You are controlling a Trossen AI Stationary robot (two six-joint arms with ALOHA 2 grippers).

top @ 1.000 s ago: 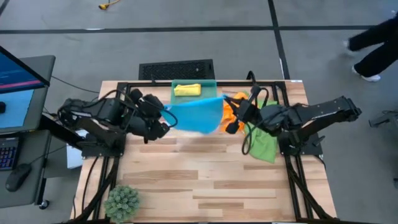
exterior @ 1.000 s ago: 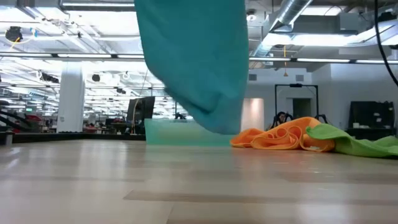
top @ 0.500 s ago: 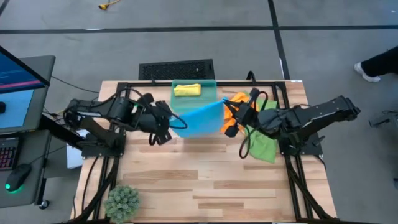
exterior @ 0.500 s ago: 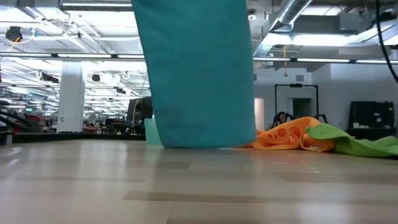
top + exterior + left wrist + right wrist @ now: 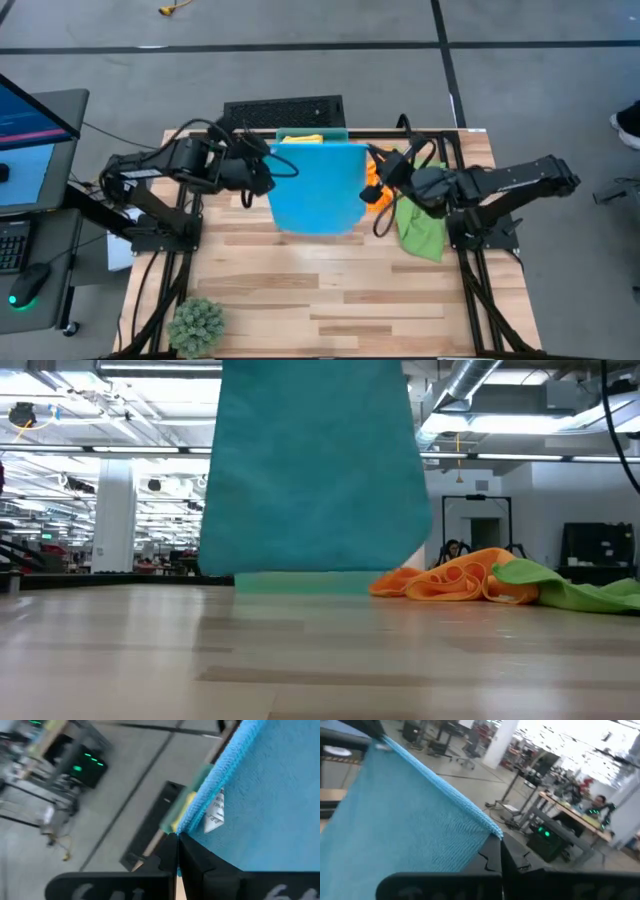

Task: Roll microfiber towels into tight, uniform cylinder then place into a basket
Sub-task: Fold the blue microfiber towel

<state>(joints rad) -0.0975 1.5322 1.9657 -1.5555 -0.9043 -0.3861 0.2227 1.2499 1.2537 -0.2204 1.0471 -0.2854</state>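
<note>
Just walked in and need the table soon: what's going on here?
Both arms are holding the blue towel up between them, spread flat above the table. The left gripper and the right gripper are each shut on an upper corner. The orange towel and green towel lie crumpled at the right. The yellow towel is already in the basket.

The blue towel (image 5: 270,795) has a small white tag (image 5: 214,813) sewn at its edge. The tag has tiny print on it, but the letters are too small to read. No other words, numbers or signs can be read anywhere.
</note>
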